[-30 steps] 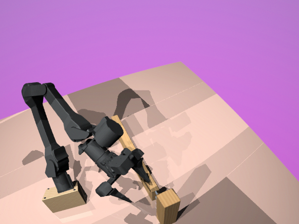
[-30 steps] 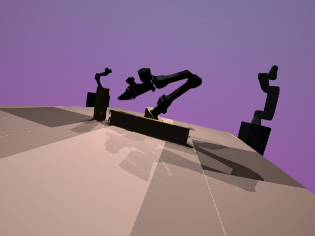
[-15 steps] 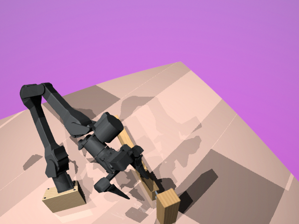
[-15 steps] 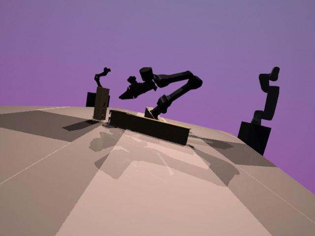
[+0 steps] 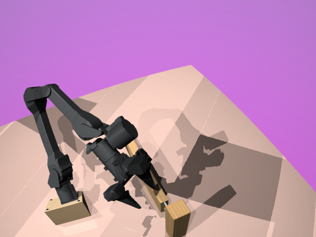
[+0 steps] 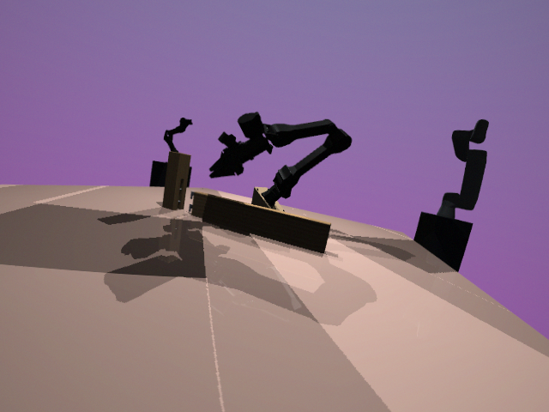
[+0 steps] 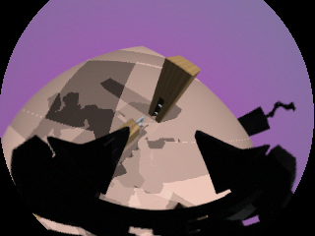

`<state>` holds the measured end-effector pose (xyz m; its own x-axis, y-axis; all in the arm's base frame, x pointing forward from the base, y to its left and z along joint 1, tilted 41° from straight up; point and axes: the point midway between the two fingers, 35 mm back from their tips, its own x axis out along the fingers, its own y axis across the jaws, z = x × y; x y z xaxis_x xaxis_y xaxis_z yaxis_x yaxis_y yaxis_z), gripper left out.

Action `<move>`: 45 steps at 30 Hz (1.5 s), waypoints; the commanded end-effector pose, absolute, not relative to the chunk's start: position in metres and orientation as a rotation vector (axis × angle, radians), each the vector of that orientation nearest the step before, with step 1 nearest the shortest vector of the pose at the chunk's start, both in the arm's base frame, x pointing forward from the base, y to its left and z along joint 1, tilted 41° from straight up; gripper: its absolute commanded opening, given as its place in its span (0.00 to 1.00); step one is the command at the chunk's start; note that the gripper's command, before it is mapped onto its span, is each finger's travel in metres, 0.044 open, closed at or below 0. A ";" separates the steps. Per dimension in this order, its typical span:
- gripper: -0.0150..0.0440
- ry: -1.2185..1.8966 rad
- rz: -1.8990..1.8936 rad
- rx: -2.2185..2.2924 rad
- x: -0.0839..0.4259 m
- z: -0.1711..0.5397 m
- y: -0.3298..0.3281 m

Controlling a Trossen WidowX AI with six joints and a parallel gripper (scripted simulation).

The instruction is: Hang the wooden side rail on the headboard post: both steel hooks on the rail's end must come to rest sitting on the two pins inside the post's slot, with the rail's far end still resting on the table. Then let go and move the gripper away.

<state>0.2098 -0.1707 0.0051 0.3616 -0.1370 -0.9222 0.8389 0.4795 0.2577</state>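
Post [image 5: 177,210] [image 6: 174,180] [image 7: 173,88]: brown, wood grain. Rail [image 5: 154,195] [image 6: 266,220] [image 7: 132,133]: brown, grained. Arm [image 5: 45,130] [image 6: 310,160]: black. Tabletop [image 5: 163,94] [image 6: 111,346] [image 7: 169,164]: pale pink. Backdrop [image 5: 158,30] [image 6: 274,53] [image 7: 118,29]: purple.

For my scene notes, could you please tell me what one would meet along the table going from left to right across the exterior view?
The headboard post, then the steel hooks, then the wooden side rail. The robot arm overlaps the rail's span, so I leave it out.

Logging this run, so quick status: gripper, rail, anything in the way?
Gripper open, nothing held. Rail on table, hooks short of post. No obstruction seen between them.
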 end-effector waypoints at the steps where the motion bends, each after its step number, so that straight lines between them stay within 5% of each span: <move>1: 1.00 1.131 -0.530 0.671 0.220 0.009 -0.168; 21: 1.00 1.275 0.433 -0.013 0.250 0.031 -0.151; 45: 1.00 0.709 1.312 -0.625 0.280 0.069 -0.133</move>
<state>0.2590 -0.1393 0.0464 0.1458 0.4861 -0.8616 -0.7892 0.5823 0.1950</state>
